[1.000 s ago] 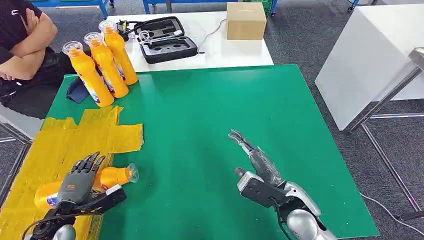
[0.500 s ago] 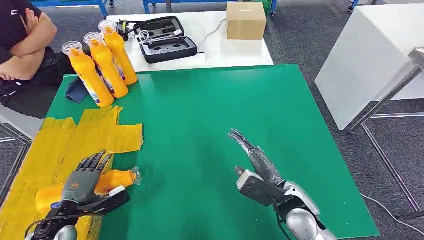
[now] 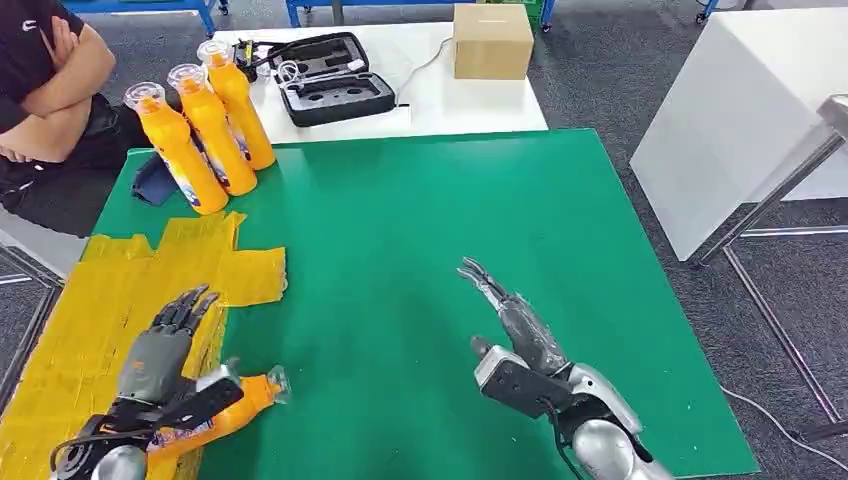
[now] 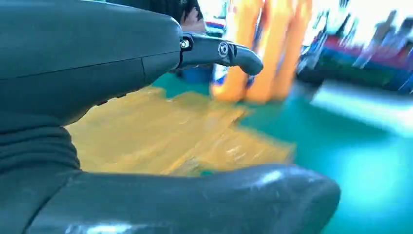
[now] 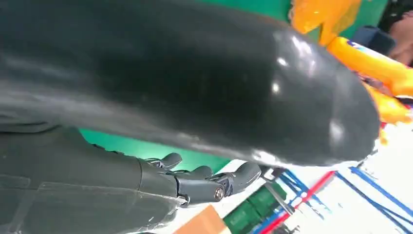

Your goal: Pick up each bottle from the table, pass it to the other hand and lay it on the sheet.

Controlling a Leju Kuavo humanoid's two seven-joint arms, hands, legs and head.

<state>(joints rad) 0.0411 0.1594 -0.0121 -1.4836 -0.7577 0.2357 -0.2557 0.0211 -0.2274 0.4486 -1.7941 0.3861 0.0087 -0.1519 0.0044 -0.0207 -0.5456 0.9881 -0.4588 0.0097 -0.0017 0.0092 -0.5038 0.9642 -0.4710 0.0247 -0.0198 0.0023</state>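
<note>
bottle (image 3: 222,410) rolled nearer, lying beneath the open left hand (image 3: 160,352).

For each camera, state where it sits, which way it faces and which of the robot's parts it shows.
Head view: high on the body, facing forward and down at the green table; left hand and right hand show.
Left wrist view: behind the left hand, facing the yellow sheet and standing bottles.
Right wrist view: behind the right hand.
All three share the standing bottles.
</note>
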